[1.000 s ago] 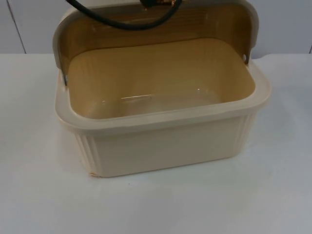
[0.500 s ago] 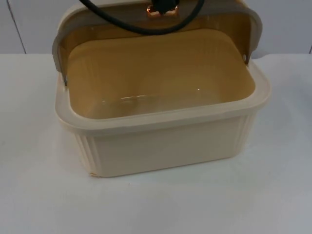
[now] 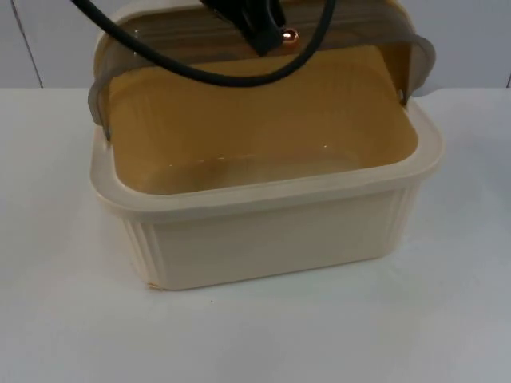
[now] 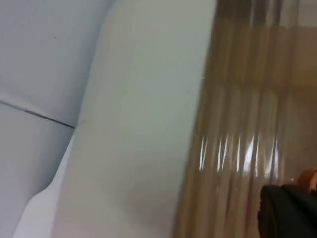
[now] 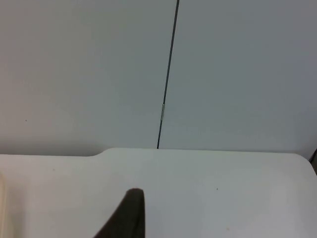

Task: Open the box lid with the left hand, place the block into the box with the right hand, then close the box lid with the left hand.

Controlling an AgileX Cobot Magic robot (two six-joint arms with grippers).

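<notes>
A cream plastic box (image 3: 271,239) stands in the middle of the white table. Its translucent brown lid (image 3: 239,112) is hinged at the back and leans forward over the open cavity, about half lowered. My left gripper (image 3: 259,28) is at the lid's upper edge, above the back of the box. In the left wrist view the ribbed brown lid (image 4: 242,124) and its cream border (image 4: 138,129) pass close by. What I can see of the box's inside through the lid holds no block. My right gripper (image 5: 130,215) is off to the side over bare table, facing the wall.
The white table (image 3: 72,319) spreads in front of and beside the box. The grey partition wall (image 5: 237,69) with a vertical seam stands behind the table's far edge.
The lid has swung forward and down over the box. The left gripper has come down with it into the top view.
</notes>
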